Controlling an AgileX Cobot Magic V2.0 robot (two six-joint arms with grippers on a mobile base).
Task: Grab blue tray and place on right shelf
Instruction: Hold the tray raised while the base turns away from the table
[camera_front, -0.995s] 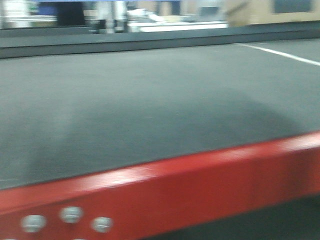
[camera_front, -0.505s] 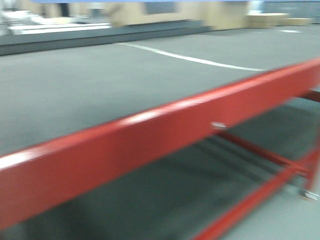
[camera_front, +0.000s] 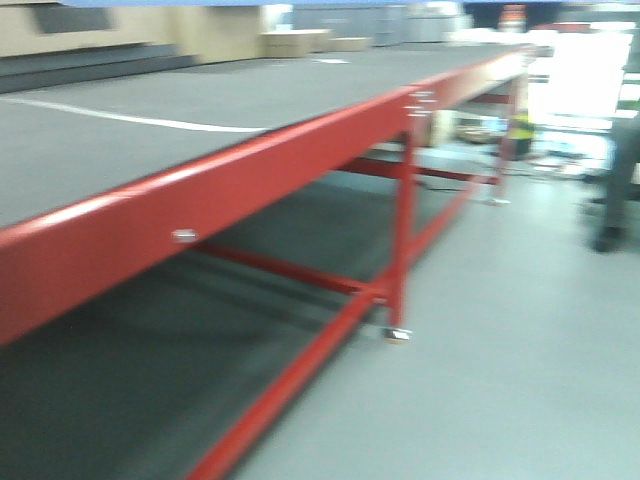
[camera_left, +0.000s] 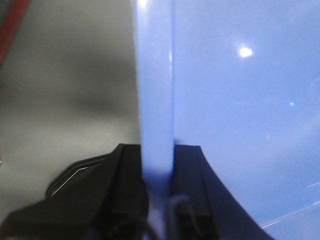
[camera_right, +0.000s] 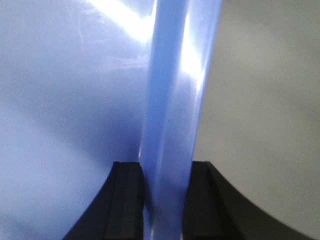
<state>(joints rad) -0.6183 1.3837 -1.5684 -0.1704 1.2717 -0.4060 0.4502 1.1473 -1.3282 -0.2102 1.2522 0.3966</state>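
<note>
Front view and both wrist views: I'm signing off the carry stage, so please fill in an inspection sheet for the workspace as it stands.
Surface: red-framed table, dark grey top bearing a white line.
Job's things: blue tray held by its rim on two sides; right shelf not in view.
Clutter: cartons far off on the table top, blurred.
Grippers: left gripper and right gripper each shut on the tray's rim, fingers on either side of it.
Cables: nothing seen for certain; the left gripper's base is too dark to tell.
Surroundings: pale grey floor; dark blurred leg and shoe of a person at the right.
</note>
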